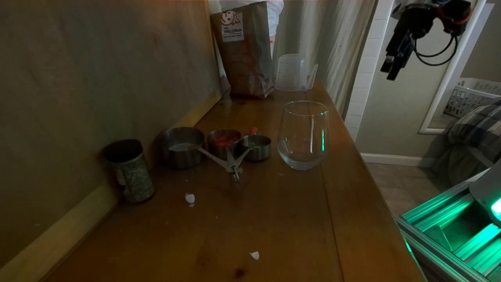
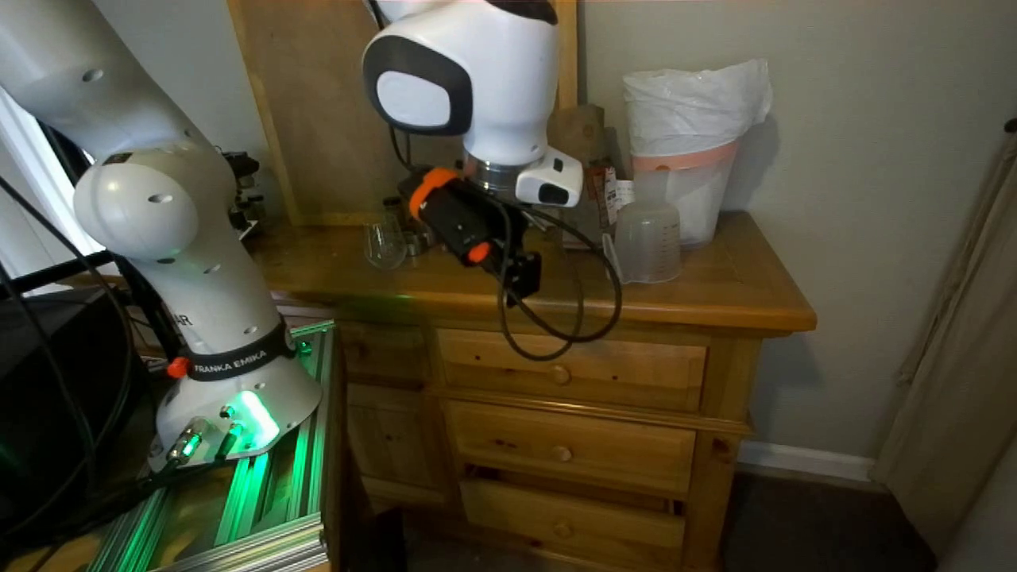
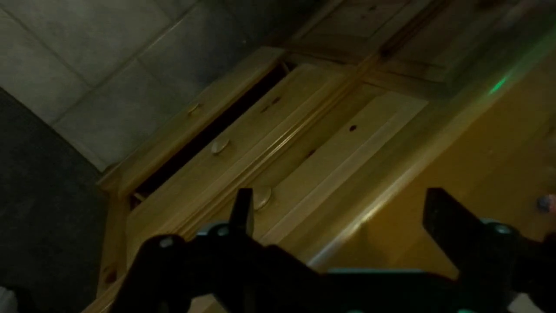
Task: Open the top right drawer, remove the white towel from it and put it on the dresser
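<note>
The wooden dresser [image 1: 282, 219] shows in both exterior views [image 2: 755, 278] and in the wrist view [image 3: 438, 217]. Its top right drawer [image 2: 636, 369] looks shut and has a round knob [image 2: 561, 374]. The same drawer [image 3: 343, 152] and knob [image 3: 262, 198] show in the wrist view, the knob beside the left fingertip in the picture. My gripper [image 3: 339, 191] is open and empty above the dresser's front edge. It also shows in both exterior views [image 1: 390, 70] [image 2: 524, 286], in front of the dresser top. The white towel is out of view.
The bottom drawer [image 2: 572, 516] is partly open. A stemless glass [image 1: 303, 137], metal measuring cups [image 1: 182, 148], a jar [image 1: 131, 172], a paper bag [image 1: 244, 51], a plastic jug [image 2: 647, 242] and a lined bin [image 2: 691, 159] stand on the dresser. A cable loop hangs by the gripper.
</note>
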Motion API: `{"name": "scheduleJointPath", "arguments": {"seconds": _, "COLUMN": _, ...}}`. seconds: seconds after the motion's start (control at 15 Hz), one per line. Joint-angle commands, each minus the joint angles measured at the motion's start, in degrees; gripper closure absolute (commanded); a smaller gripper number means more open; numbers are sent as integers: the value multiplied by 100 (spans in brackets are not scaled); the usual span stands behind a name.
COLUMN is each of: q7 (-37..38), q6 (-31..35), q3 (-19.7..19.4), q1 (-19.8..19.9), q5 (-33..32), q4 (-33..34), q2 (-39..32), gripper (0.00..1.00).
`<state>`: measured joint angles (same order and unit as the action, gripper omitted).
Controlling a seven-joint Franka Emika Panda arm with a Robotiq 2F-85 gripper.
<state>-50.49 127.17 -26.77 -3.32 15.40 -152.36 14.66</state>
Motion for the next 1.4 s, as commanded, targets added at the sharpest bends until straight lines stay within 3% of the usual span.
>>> {"name": "scheduleJointPath", "arguments": {"seconds": 0.0, "q7": -1576, "q6": 81, "q3": -470, "q1": -62, "q5": -20, "q4": 449, "q2": -868, "gripper": 0}}
{"name": "scheduleJointPath", "arguments": {"seconds": 0.2, "q7": -2915, "q6": 174, "q3": -748, "q1": -26, "q5": 245, "q4": 561, "q2": -1411, "gripper": 0}}
{"name": "scheduleJointPath", "arguments": {"seconds": 0.27, "q7": -2226, "q6": 82, "q3": -64, "q1": 554, "q5": 83, "q4": 352, "q2": -961, "gripper": 0}}
{"name": "scheduleJointPath", "arguments": {"seconds": 0.4, "q7": -2660, "q6": 113, "q3": -150, "q1": 601, "q5": 75, "q4": 427, "q2": -1214, "gripper": 0}}
{"name": "scheduleJointPath", "arguments": {"seconds": 0.8, "q7": -2751, "q6": 124, "q3": -126, "q1": 608, "q5": 63, "q4": 491, "q2": -1336, "gripper": 0}}
{"name": "scheduleJointPath", "arguments": {"seconds": 0.87, "q7": -3009, "q6": 11, "q3": -99, "q1": 563, "q5": 322, "q4": 495, "q2": -1549, "gripper": 0}}
{"name": "scheduleJointPath", "arguments": {"seconds": 1.33, "q7": -4071, "q6": -139, "q3": 1157, "q1": 1176, "q5": 1252, "q4": 199, "q2": -2271, "gripper": 0}}
